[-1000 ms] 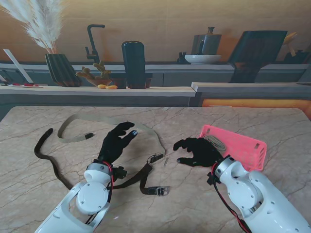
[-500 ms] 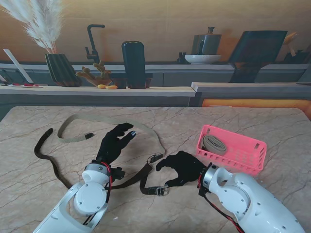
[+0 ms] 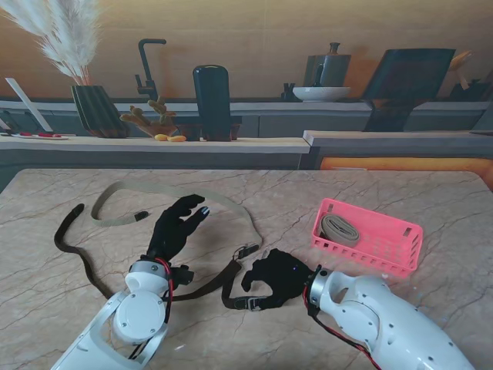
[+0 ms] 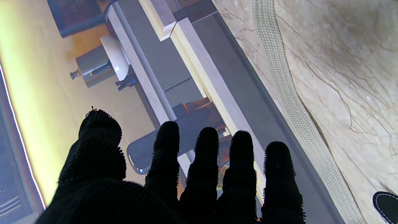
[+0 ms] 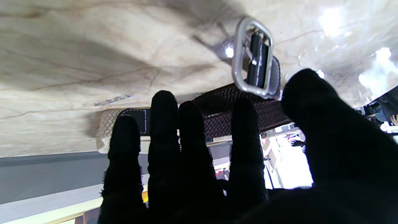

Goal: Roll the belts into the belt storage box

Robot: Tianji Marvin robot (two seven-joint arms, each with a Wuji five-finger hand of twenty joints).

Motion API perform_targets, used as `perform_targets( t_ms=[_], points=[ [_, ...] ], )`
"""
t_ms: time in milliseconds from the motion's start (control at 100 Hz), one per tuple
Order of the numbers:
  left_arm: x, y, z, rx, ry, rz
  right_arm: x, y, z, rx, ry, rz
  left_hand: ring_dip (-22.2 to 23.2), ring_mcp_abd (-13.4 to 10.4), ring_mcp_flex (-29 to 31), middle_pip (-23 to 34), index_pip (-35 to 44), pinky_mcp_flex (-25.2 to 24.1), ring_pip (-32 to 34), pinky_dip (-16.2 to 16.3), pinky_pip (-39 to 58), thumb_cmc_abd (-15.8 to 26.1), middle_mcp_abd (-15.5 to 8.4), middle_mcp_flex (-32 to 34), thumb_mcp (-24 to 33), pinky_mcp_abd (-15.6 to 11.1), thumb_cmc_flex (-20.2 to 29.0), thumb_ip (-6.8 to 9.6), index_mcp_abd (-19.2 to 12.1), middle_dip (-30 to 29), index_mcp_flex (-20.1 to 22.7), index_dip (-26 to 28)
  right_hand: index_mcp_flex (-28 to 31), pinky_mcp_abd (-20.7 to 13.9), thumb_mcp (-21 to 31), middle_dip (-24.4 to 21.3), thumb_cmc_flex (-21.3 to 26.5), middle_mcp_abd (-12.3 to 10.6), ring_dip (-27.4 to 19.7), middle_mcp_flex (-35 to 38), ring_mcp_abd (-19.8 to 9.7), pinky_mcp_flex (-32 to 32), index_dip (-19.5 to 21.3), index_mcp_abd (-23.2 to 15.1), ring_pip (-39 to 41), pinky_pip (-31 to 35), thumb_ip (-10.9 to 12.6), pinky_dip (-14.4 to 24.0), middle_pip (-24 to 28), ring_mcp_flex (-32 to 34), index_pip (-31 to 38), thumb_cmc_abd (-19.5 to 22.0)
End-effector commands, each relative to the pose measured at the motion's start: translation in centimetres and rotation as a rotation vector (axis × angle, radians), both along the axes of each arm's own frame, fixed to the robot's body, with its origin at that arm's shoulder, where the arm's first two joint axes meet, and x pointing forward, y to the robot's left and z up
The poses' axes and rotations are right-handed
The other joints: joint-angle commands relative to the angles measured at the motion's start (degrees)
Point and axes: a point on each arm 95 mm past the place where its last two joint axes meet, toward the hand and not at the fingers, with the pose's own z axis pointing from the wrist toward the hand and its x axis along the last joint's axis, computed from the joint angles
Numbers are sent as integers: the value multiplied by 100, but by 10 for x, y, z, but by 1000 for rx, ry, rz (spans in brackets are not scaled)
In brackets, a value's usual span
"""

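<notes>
Two belts lie loose on the table (image 3: 431,200) and a third sits rolled in the pink box (image 3: 368,235) near the right edge. The dark belt (image 3: 73,258) trails from the left edge toward the near middle, where its silver buckle (image 3: 253,303) ends it. The tan belt (image 3: 166,190) loops across the middle, toward the far edge. The right hand (image 3: 275,277) hovers at the buckle, fingers spread and slightly curled, holding nothing; its wrist view shows the buckle (image 5: 253,57) just past the fingertips (image 5: 163,102) with no clear contact. The left hand (image 3: 176,227) hangs open, fingers slightly curled and apart, between the two belts. The step looks to be taking the buckle end to start a roll. Best to pinch the webbing just behind the metal, keep the strap flat, and wind tightly so the coil fits the box. The left hand could pin or feed the strap. Bare marble between buckle and box gives room to roll; the tan belt's clasp (image 3: 248,250) lies just beside the dark strap and might snag.
</notes>
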Motion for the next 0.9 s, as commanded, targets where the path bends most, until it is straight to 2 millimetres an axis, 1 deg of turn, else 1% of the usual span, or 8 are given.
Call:
perform_targets(
  t_ms=[0, 140, 230, 250, 290, 330, 400, 890],
  points=[
    [-4, -1, -1, -13, 4, 1, 0, 3, -5, -8, 5, 3, 107, 29, 113, -111, -205, 30, 36, 82, 169, -61, 18, 79, -83, 71, 111, 101, -10, 48, 109, 10, 147, -104, 238, 80, -32, -98, 115, 144, -106, 19, 66, -122, 203, 265, -1, 170, 147, 80, 147, -266],
    [-5, 0, -2, -21, 8, 6, 6, 7, -10, -9, 2, -3, 112, 32, 123, -106, -204, 31, 41, 83, 170, -47, 20, 98, -87, 69, 118, 100, -2, 54, 117, 17, 274, -121, 321, 96, 39, -125, 167, 269, -115, 28, 62, -155, 358, 415, -46, 178, 221, 123, 224, -248],
    [-6, 0, -2, -22, 6, 9, 9, 11, -11, -8, 3, -1, 114, 29, 130, -102, -202, 33, 44, 84, 172, -46, 15, 108, -91, 73, 123, 100, -1, 58, 125, 20, 323, -135, 278, 98, 166, -162, 189, 348, -135, 40, -119, -235, 471, 521, -264, 134, 284, 168, 363, -273],
    [-6, 0, -2, -22, 6, 10, 10, 11, -12, -6, 3, -1, 114, 30, 132, -101, -203, 34, 45, 84, 173, -41, 13, 112, -91, 73, 123, 100, 0, 59, 123, 20, 302, -134, 278, 87, 204, -164, 183, 373, -130, 37, -373, -266, 506, 573, -317, 74, 307, 182, 580, -293],
    [-6, 1, -2, -22, 4, 12, 11, 13, -13, -2, 4, -2, 116, 31, 139, -99, -203, 39, 48, 86, 176, -41, 22, 121, -93, 73, 123, 99, -7, 60, 126, 22, 331, -135, 241, 90, 307, -192, 208, 446, -143, 48, -477, -358, 574, 627, -415, 60, 342, 204, 748, -314],
    [-6, 1, -2, -23, 4, 13, 12, 14, -14, 5, 6, -4, 117, 36, 142, -98, -200, 41, 49, 87, 179, -40, 19, 126, -93, 80, 126, 99, -5, 62, 131, 24, 343, -138, 94, 77, 529, -232, 235, 560, -152, 51, -817, -657, 647, 678, -516, 35, 363, 228, 1298, -328],
    [-6, 1, -2, -25, 3, 16, 13, 17, -16, 13, 8, -10, 122, 41, 157, -92, -201, 41, 59, 88, 181, -37, 27, 141, -96, 83, 127, 98, -3, 66, 131, 25, 401, -146, 41, 66, 673, -284, 266, 736, -173, 70, -1088, -878, 742, 738, -548, 31, 397, 284, 1702, -344],
    [-8, 2, -2, -46, 7, 22, 19, 29, -27, -27, 41, 21, 167, 84, 280, -69, -198, 79, 139, 105, 213, 27, 25, 271, -100, 128, 127, 95, -4, 83, 168, 30, 873, -153, 166, 113, 772, -342, 492, 1454, -166, 167, -1311, -774, 1271, 1003, -577, 78, 688, 590, 1997, -472]
  ],
)
